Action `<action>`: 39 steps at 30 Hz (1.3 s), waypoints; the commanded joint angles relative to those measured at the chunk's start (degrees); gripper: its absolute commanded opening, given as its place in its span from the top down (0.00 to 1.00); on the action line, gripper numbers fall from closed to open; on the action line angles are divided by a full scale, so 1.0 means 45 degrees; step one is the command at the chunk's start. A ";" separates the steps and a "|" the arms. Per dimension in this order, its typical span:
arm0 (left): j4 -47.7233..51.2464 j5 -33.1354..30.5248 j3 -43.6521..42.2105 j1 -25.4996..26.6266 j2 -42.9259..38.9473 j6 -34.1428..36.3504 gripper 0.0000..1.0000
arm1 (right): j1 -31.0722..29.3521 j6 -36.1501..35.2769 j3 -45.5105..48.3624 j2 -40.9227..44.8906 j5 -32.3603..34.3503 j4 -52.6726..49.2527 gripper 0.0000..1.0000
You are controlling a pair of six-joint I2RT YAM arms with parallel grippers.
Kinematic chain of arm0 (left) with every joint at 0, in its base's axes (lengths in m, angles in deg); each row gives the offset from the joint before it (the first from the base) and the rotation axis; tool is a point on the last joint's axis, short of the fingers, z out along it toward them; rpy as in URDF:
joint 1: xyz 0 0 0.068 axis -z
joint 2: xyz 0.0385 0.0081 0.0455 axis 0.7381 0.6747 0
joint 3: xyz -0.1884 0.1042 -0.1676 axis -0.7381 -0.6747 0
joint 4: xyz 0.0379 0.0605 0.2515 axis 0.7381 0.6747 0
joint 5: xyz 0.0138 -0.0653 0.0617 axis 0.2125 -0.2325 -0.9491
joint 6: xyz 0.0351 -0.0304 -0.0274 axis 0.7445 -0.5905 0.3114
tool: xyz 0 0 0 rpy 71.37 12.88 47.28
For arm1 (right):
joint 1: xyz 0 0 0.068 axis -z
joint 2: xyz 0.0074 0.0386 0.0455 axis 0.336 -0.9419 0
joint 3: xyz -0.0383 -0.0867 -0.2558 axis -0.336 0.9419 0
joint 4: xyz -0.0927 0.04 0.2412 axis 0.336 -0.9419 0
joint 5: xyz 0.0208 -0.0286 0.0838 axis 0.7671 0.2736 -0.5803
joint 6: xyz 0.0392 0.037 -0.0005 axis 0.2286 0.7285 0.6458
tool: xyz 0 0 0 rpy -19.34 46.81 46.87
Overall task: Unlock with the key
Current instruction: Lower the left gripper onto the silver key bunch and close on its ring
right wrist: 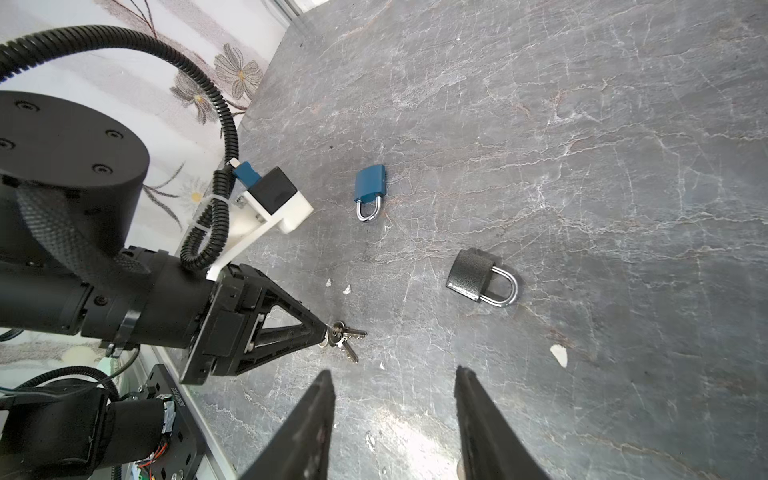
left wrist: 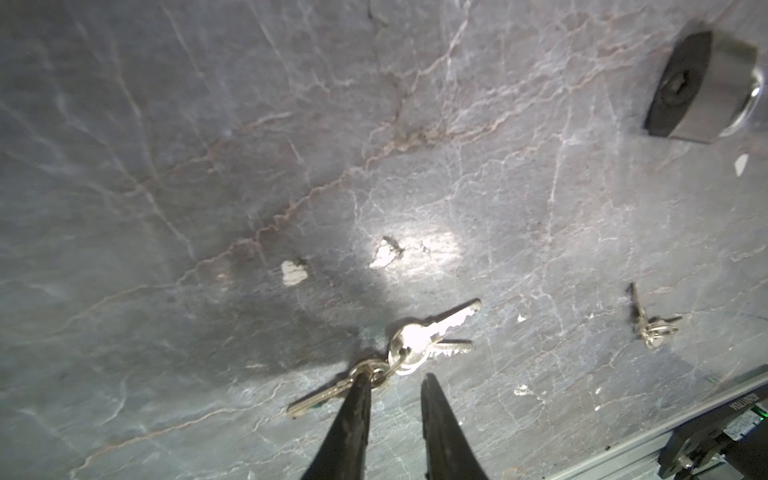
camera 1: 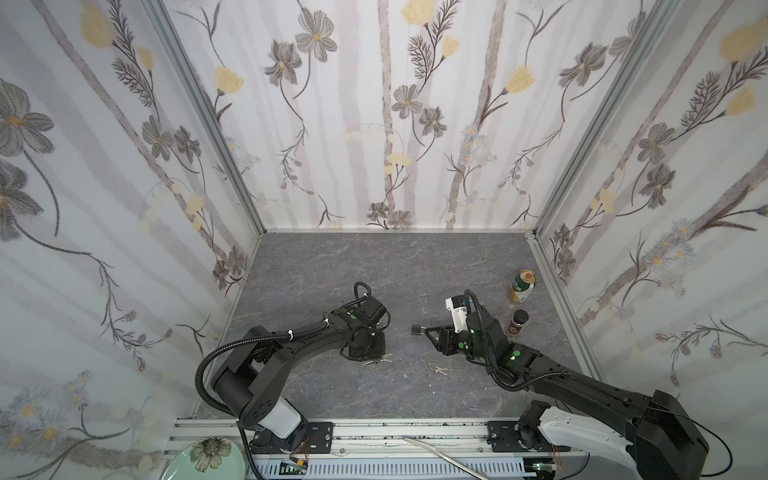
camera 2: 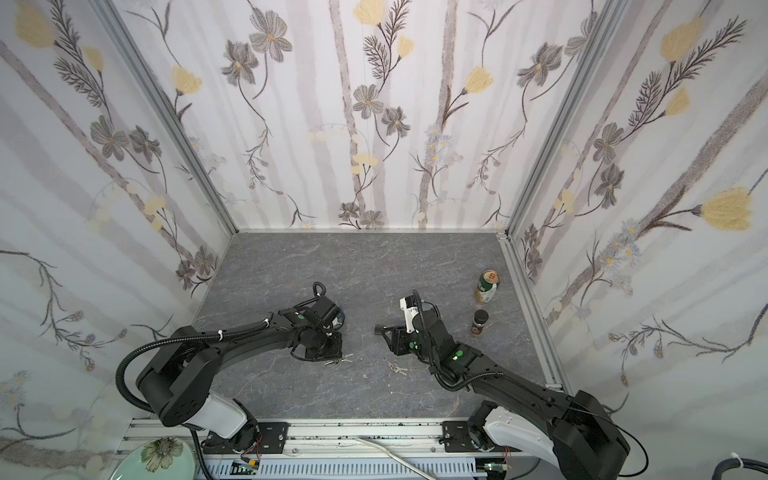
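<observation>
A bunch of silver keys (left wrist: 415, 345) lies on the grey stone floor, also seen in both top views (camera 1: 378, 360) (camera 2: 340, 360). My left gripper (left wrist: 397, 378) points down at it with a narrow gap between the fingers; one fingertip (left wrist: 363, 380) rests at the key ring and nothing sits in the gap. A second key bunch (left wrist: 652, 328) (camera 1: 436, 368) lies further right. A black padlock (right wrist: 482, 278) (camera 1: 417, 329) and a blue padlock (right wrist: 370, 191) lie flat. My right gripper (right wrist: 395, 372) (camera 1: 426, 336) hovers open and empty, short of the black padlock.
A green and gold can (camera 1: 522, 286) and a brown jar (camera 1: 518, 322) stand near the right wall. A floral plate (camera 1: 203, 459) sits off the front left corner. Papered walls close in three sides, and a metal rail (camera 1: 415, 432) runs along the front.
</observation>
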 commanded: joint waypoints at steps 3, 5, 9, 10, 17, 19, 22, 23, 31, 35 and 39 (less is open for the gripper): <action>0.0330 -0.0473 0.0202 0.0131 0.0273 0.0260 0.83 | -0.0011 0.0124 -0.0050 -0.0163 0.0124 0.0556 0.52; 0.0407 -0.0463 0.0259 0.0174 0.0341 0.0319 0.89 | -0.0013 0.0149 -0.0059 -0.0188 0.0118 0.0599 0.52; 0.0522 -0.0462 0.0415 0.0288 0.0385 0.0494 0.98 | -0.0011 0.0144 -0.0060 -0.0272 0.0113 0.0634 0.52; 0.0582 -0.0480 0.0466 0.0325 0.0376 0.0539 1.00 | -0.0011 0.0147 -0.0063 -0.0289 0.0132 0.0610 0.52; 0.1300 -0.0423 0.1200 0.0444 -0.0142 0.1157 1.00 | -0.0011 -0.0151 -0.0111 -0.0113 -0.0026 0.0515 0.54; 0.1751 -0.0265 0.1697 0.0430 -0.0429 0.1628 1.00 | -0.0016 -0.0604 -0.0034 0.0165 -0.0309 0.0597 0.55; 0.2619 -0.0094 0.2617 0.0436 -0.0885 0.2439 1.00 | -0.0011 -0.1629 0.0252 0.0746 -0.1254 0.1073 0.56; 0.2877 -0.0107 0.2892 0.0447 -0.0948 0.2658 1.00 | -0.0011 -0.1833 0.0411 0.0991 -0.1314 0.1212 0.56; 0.3769 -0.0990 0.2945 0.0426 -0.0309 0.2765 0.71 | -0.0001 -0.2279 0.0566 0.1819 -0.1275 0.0778 0.51; 0.3015 -0.0745 0.2263 0.0435 0.0412 0.2206 0.66 | -0.0011 -0.2057 0.0637 0.1458 -0.1818 0.0857 0.52; 0.2155 -0.0680 0.1738 0.0441 0.0808 0.1698 0.69 | -0.0011 -0.1792 0.0827 0.1357 -0.1991 0.1180 0.52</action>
